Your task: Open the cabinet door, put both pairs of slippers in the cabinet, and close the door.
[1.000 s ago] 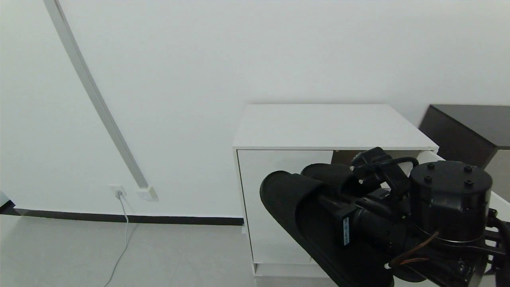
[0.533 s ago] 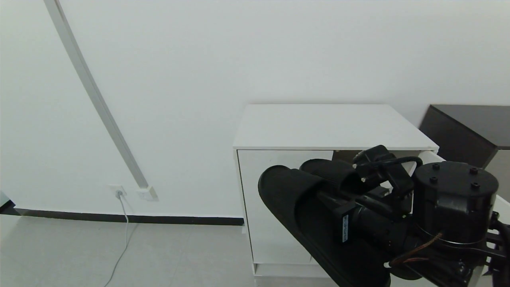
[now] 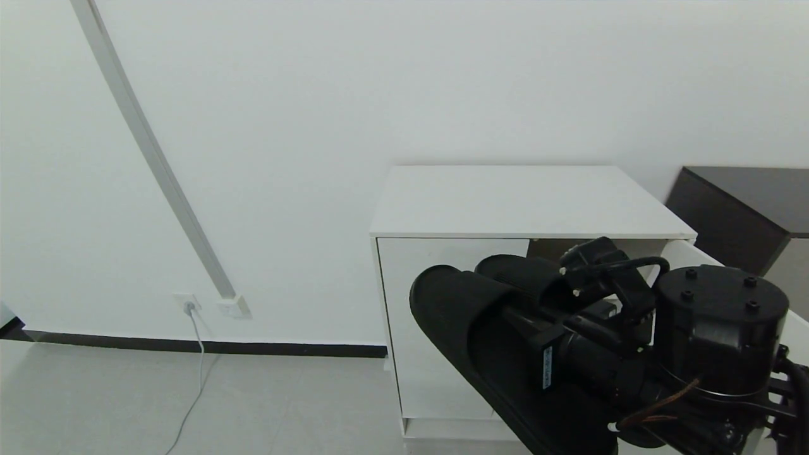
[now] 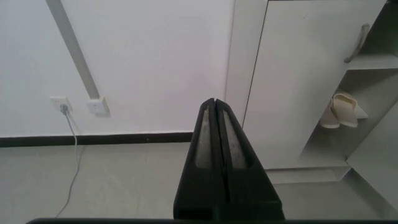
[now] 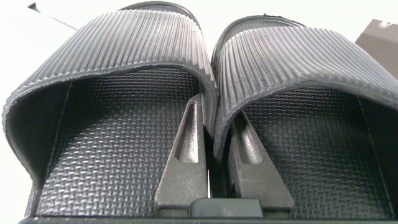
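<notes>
Pair of black slippers (image 5: 124,56), held before the white cabinet (image 3: 524,202), is clamped at the adjoining straps by the right pincer (image 5: 217,112), found at the same height as a second ago; the left pincer (image 4: 214,109) is pressed closed and empty, and pale slippers (image 4: 345,111) are seen lying inside the cabinet in the left wrist view.

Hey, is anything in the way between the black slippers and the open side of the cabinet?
Nothing visible. The right gripper holds the black slippers in front of the cabinet, whose right-hand door is swung open. A white pair sits on a shelf inside.
</notes>
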Controlling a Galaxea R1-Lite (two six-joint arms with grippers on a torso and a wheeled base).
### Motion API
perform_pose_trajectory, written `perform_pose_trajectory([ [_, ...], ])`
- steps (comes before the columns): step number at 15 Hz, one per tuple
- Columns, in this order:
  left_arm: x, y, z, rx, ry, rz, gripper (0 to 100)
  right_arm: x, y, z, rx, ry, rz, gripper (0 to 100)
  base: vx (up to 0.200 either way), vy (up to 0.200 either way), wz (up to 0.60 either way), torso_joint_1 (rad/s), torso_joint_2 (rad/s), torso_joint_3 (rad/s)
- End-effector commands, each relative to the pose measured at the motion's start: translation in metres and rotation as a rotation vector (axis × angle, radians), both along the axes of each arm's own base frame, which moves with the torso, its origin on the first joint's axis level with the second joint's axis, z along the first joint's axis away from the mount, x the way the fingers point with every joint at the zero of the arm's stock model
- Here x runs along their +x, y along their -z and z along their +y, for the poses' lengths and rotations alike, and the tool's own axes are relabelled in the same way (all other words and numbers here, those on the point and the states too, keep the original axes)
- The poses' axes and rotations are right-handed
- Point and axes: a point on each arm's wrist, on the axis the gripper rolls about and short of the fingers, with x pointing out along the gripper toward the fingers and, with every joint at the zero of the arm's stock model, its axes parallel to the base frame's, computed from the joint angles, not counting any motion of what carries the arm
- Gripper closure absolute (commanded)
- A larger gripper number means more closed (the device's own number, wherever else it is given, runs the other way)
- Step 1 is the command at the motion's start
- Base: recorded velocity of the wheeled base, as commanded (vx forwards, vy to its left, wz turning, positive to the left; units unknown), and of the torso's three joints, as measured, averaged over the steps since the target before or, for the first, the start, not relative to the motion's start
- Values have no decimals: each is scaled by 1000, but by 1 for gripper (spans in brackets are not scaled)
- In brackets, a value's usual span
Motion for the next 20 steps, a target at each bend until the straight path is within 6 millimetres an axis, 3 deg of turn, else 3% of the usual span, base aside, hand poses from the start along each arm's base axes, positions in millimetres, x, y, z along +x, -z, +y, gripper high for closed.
perform_pose_trajectory([
  [1,0,0,0,0,0,1,100,0,2,0,-10,0,-1,100,0,-200,0,-7,2,7],
  [13,0,0,0,0,0,1,100,-2,3,-2,-16,-3,-12,100,0,-200,0,4,1,2],
  [20,0,0,0,0,0,1,100,-2,5,-3,-22,-1,-7,100,0,0,0,0,0,0],
])
